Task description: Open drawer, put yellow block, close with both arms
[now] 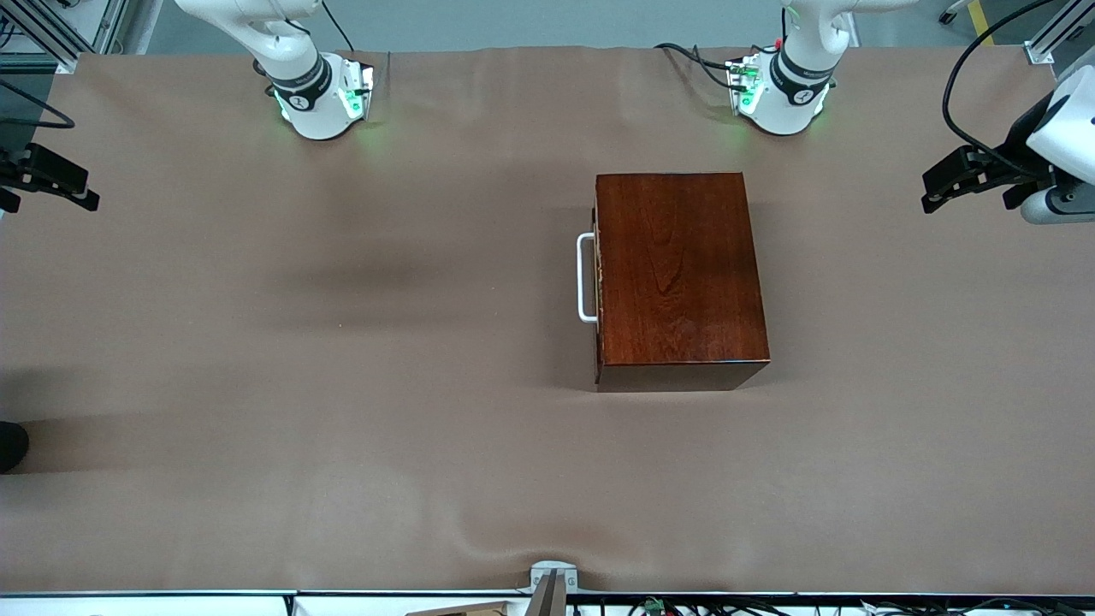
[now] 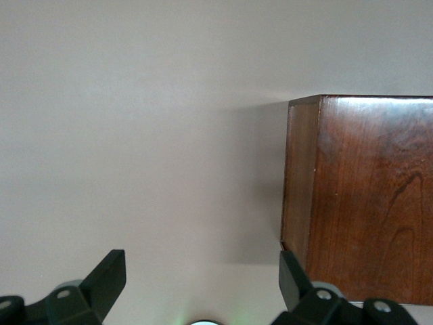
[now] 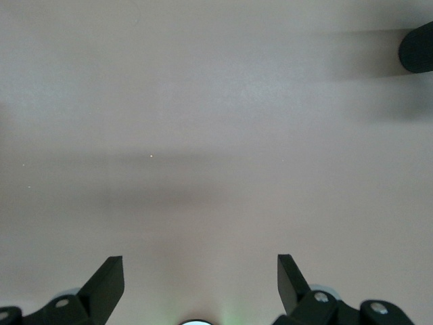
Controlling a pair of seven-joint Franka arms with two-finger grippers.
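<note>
The dark mahogany box (image 1: 680, 274) stands on the brown table, toward the left arm's end. Its drawer (image 1: 598, 257) is shut, and the white bar handle (image 1: 586, 278) faces the right arm's end of the table. The yellow block is out of view in every frame. My left gripper (image 1: 932, 192) hangs open and empty in the air at the left arm's end of the table. Its wrist view shows its fingers spread (image 2: 201, 261) and a corner of the box (image 2: 365, 196). My right gripper (image 1: 85, 190) is open and empty at the right arm's end (image 3: 201, 264), over bare table.
The brown cloth (image 1: 342, 342) covers the whole table, with slight wrinkles. A dark rounded object (image 1: 10, 445) sits at the table edge at the right arm's end and also shows in the right wrist view (image 3: 417, 47). A metal bracket (image 1: 552, 582) sits at the near edge.
</note>
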